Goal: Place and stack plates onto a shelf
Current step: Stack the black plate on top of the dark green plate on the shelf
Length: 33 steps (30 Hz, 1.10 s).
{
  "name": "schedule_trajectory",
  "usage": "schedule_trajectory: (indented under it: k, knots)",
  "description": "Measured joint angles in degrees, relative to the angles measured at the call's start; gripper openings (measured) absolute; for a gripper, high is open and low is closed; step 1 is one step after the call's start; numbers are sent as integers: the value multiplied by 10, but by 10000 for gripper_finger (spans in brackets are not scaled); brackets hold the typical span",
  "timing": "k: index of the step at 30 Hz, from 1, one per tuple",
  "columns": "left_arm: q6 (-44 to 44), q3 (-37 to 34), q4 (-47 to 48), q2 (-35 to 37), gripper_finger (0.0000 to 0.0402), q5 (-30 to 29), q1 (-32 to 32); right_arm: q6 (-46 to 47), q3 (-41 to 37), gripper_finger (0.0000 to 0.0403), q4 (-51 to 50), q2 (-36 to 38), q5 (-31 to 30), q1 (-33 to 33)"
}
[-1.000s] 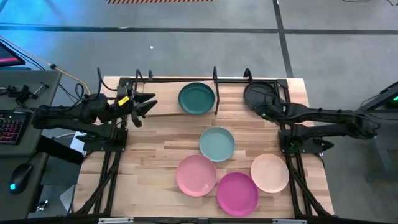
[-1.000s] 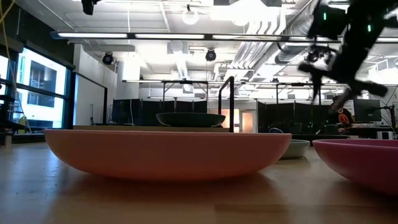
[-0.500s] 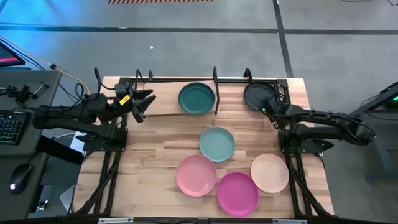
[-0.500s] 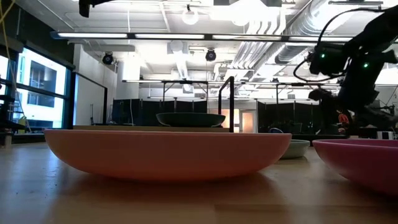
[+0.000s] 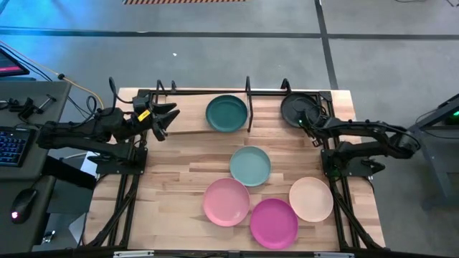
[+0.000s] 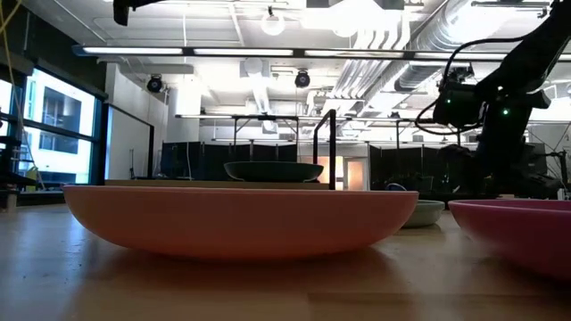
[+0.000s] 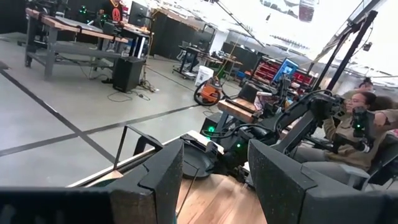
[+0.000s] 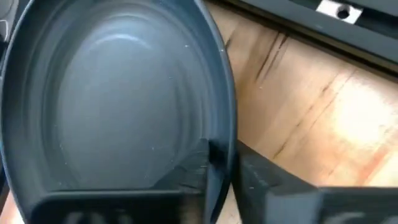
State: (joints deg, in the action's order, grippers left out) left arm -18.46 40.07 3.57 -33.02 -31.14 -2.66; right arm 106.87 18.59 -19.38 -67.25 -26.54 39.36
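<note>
The shelf [image 5: 192, 123] runs along the table's far edge. The dark teal plate [image 5: 226, 113] lies flat in its left bay. The dark grey plate [image 5: 294, 106] lies on the tabletop at the shelf's right end, and my right gripper [image 5: 307, 123] is closing on that plate's near rim. On the tabletop lie the light teal plate [image 5: 250, 165], the light pink plate [image 5: 226, 202], the magenta plate [image 5: 274, 223] and the cream plate [image 5: 311, 198]. My left gripper [image 5: 169, 117] stands open over the shelf's left end and holds nothing. My right gripper has the dark grey plate's rim [image 8: 221, 138] between its fingers, one finger [image 8: 189, 174] inside the plate and one [image 8: 267, 183] outside. The fingers come from the table's near right, slanting down. The plate lies on the tabletop.
Upright black dividers [image 5: 248, 97] stand between the shelf's bays. The dark frame rails [image 5: 118, 193] of both arms run down the table's left and right sides. Bare tabletop lies at the near left [image 5: 168, 186]. A person sits beyond the table in the left wrist view [image 7: 367, 118].
My right gripper has come down and drawn a little toward the table's far edge, onto the near rim of the dark grey plate, its arm folding closer in. The plates have stayed where they were.
</note>
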Motion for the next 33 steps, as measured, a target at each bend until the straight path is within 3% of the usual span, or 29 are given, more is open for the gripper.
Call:
schedule_trajectory:
  k: [11, 19, 25, 33]
  knots:
    - [21, -1, -18, 65, 168, -25, 0, -125, 15, 1, 7, 133, -43, -1]
    - [55, 0, -41, 89, 168, -44, 0, -279, 136, 0, 9, 205, -53, -7]
    - [66, 0, -43, 88, 168, -70, 0, -428, 305, 0, 33, 152, -33, -74]
    - [66, 0, -43, 88, 168, -71, 0, -535, 509, 0, 4, -24, 6, -202]
